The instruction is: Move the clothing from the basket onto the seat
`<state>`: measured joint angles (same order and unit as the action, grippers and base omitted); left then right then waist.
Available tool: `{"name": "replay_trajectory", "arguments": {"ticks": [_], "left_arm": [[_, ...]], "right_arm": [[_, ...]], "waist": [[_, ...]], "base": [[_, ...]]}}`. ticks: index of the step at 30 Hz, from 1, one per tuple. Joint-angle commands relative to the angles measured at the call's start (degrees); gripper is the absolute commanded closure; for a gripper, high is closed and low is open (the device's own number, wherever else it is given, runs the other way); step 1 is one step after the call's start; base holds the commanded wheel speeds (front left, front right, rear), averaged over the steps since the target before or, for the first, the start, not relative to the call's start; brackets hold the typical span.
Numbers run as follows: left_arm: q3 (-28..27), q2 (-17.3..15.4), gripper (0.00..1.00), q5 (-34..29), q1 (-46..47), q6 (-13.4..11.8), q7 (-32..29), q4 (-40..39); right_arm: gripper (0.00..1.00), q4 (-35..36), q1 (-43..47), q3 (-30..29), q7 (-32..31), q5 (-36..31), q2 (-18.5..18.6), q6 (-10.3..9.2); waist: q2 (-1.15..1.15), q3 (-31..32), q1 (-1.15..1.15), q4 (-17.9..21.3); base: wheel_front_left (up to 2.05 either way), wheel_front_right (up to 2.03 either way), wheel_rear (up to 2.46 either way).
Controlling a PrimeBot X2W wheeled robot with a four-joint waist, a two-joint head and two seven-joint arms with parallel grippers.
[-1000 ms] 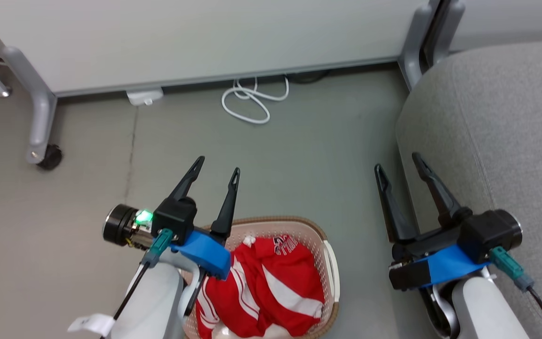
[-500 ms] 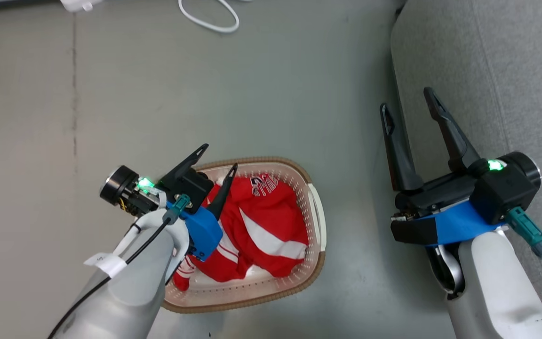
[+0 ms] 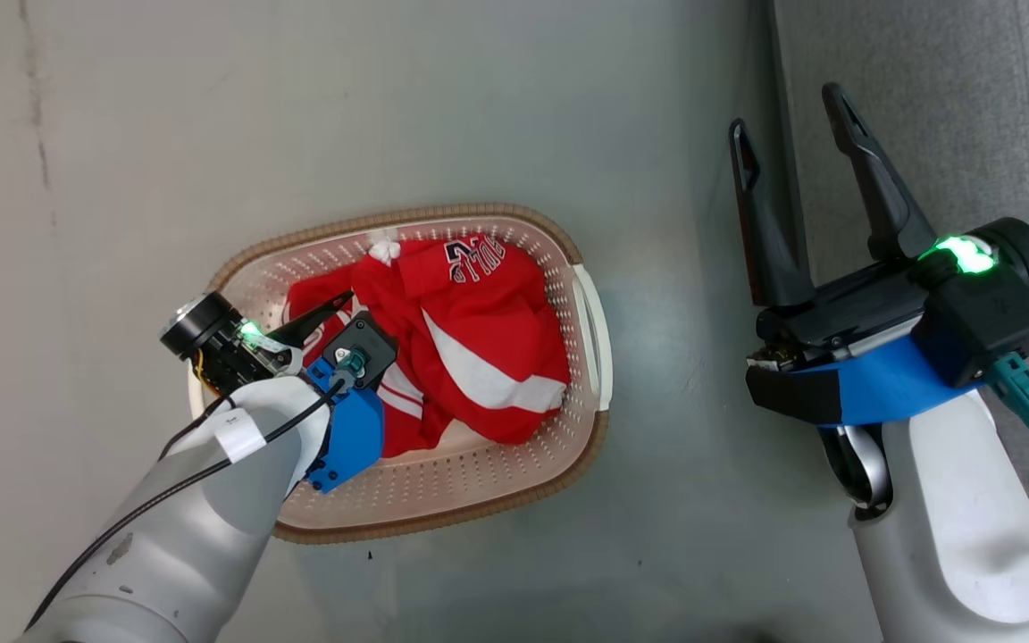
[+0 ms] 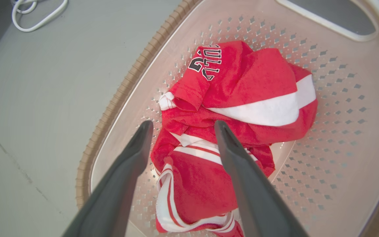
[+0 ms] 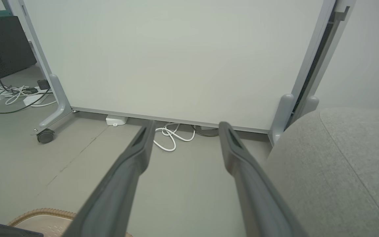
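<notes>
Lowered into the cream perforated plastic basket (image 4: pixel 123 85), my wide-open left gripper (image 4: pixel 183 124) straddles red striped fabric clothing (image 4: pixel 242 85), likely limp and light: pinch the frame-centre fold.

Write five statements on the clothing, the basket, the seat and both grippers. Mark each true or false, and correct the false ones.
1. The clothing lies inside the basket. True.
2. The left gripper is shut on the clothing. False: its fingers are spread apart above the red fabric, inside the basket.
3. The right gripper is open and holds nothing. True.
4. A red garment lies on the seat. False: all the red fabric in view is in the basket.
5. The basket stands on the seat. False: it stands on the floor, beside the seat.
</notes>
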<state>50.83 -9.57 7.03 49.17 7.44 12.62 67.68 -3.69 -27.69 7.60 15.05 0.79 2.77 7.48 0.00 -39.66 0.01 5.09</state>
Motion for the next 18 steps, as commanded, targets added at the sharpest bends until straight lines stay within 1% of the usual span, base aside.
{"name": "replay_trajectory", "arguments": {"ticks": [1,8,14,18], "left_arm": [[1.35,-0.2,0.0,-0.04,1.45,0.01,-0.47,1.1],[6.39,-1.34,0.0,-0.13,5.54,0.01,-6.52,4.83],[8.24,-2.32,0.0,0.52,7.88,0.01,-12.06,5.78],[9.52,-2.93,0.0,0.29,9.24,0.01,-17.4,6.07]], "right_arm": [[0.0,0.47,-1.13,-0.16,0.2,-0.47,0.2,0.03],[0.0,1.21,-2.17,-0.62,0.2,-1.04,0.25,0.03],[0.0,1.86,-2.9,-0.91,0.2,-0.92,0.24,0.03],[0.0,2.36,-3.27,-0.88,0.2,-1.12,0.23,0.03]], "waist": [[0.0,-2.16,-0.01,0.4],[0.0,-5.99,-0.01,0.41],[0.0,-8.84,-0.01,0.98],[0.0,-10.88,-0.01,1.4]], "base": [[0.0,0.0,0.0],[0.0,0.0,0.0],[0.0,0.0,0.0],[0.0,0.0,0.0]]}}
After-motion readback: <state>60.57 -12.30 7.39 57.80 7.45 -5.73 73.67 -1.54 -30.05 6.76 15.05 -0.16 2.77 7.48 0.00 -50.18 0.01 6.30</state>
